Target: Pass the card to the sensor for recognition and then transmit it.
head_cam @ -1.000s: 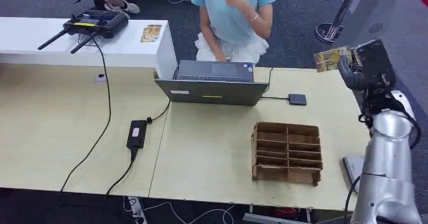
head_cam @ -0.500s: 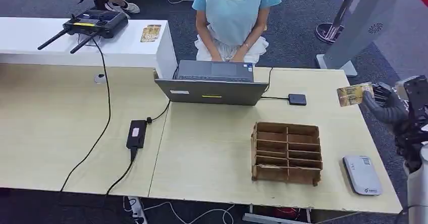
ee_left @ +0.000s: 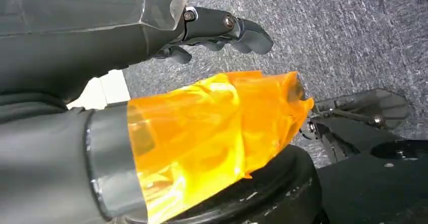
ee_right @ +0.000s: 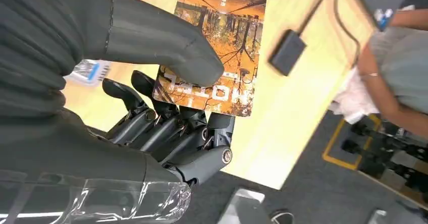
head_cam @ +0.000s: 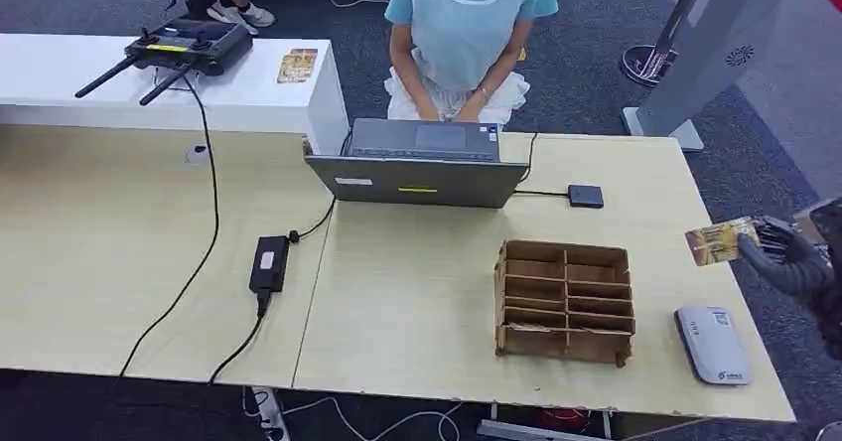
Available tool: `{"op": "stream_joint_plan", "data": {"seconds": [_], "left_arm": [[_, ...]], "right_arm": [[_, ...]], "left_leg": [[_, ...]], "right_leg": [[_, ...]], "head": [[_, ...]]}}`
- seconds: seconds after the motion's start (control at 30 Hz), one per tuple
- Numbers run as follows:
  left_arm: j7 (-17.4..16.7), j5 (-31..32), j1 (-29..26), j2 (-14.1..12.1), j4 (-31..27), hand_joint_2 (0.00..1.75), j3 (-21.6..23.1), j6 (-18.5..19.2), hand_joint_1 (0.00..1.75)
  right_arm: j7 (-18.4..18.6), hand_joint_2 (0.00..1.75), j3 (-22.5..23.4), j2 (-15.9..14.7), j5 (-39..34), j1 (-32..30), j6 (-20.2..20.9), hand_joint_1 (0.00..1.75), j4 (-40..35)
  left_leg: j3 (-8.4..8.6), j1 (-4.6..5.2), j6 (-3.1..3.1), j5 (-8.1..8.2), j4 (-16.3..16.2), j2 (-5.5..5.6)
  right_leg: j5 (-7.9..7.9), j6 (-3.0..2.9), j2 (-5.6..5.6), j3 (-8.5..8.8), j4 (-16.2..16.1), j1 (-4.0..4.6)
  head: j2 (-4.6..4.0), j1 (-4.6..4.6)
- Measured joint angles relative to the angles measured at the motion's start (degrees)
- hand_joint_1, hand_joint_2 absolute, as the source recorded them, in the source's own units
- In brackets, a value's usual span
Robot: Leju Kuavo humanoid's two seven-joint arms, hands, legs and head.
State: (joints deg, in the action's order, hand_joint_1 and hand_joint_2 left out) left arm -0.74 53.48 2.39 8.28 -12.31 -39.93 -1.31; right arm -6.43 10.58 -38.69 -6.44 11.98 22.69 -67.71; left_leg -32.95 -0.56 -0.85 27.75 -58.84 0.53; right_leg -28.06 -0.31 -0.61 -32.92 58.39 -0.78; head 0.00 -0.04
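My right hand [head_cam: 797, 264] is at the table's right edge and holds an orange-brown picture card [head_cam: 722, 241] out over the tabletop. In the right wrist view the thumb presses on the card [ee_right: 214, 47] from above and the dark fingers [ee_right: 176, 128] support it from below. A white sensor box [head_cam: 713, 345] lies on the table's near right corner, below and in front of the card, and appears again in the wrist view [ee_right: 87, 72]. My left hand [ee_left: 151, 108] hangs over the carpet, holding nothing, its thumb wrapped in orange film.
A wooden divided box [head_cam: 566, 300] stands left of the sensor. A small black device [head_cam: 585, 196] on a cable lies behind it. A person [head_cam: 462, 24] sits at a laptop [head_cam: 417, 163] at the far edge. A power adapter [head_cam: 269, 262] and cables lie to the left.
My right hand has come down with the card from high at the far right to just above the table's right edge. The person has lowered a hand to their lap.
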Motion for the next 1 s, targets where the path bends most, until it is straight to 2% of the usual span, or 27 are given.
{"op": "stream_joint_plan", "data": {"seconds": [0.13, 0.43, 1.0], "left_arm": [[2.1, -2.8, 0.1, 0.0, 0.0, 0.00, -2.5, -0.6, 0.00], [2.3, -1.4, 0.1, 0.0, 0.0, 0.00, -4.1, -0.9, 0.00], [2.2, 1.5, 0.2, 0.0, 0.0, 0.00, -4.1, -0.9, 0.00]], "right_arm": [[0.4, 1.75, 0.6, -0.5, 0.0, -4.5, -1.3, 1.75, -0.9], [0.6, 1.75, 0.9, -0.4, 1.7, -9.2, -2.0, 1.75, -0.9], [0.5, 1.75, 2.4, 2.2, 7.1, -10.4, -3.6, 1.75, 1.8]], "left_leg": [[0.00, 0.00, 0.00, 0.00, 0.0, -0.01], [0.01, 0.00, 0.00, 0.00, 0.0, -0.10], [0.02, 0.00, 0.00, 0.00, 0.0, -0.18]], "right_leg": [[0.00, 0.00, 0.01, -0.01, 0.0, 0.00], [0.00, 0.00, 0.08, -0.03, 0.0, 0.00], [0.00, 0.00, 0.13, -0.05, 0.0, 0.00]], "head": [[0.00, -0.02], [0.00, -0.02], [0.00, -0.02]]}}
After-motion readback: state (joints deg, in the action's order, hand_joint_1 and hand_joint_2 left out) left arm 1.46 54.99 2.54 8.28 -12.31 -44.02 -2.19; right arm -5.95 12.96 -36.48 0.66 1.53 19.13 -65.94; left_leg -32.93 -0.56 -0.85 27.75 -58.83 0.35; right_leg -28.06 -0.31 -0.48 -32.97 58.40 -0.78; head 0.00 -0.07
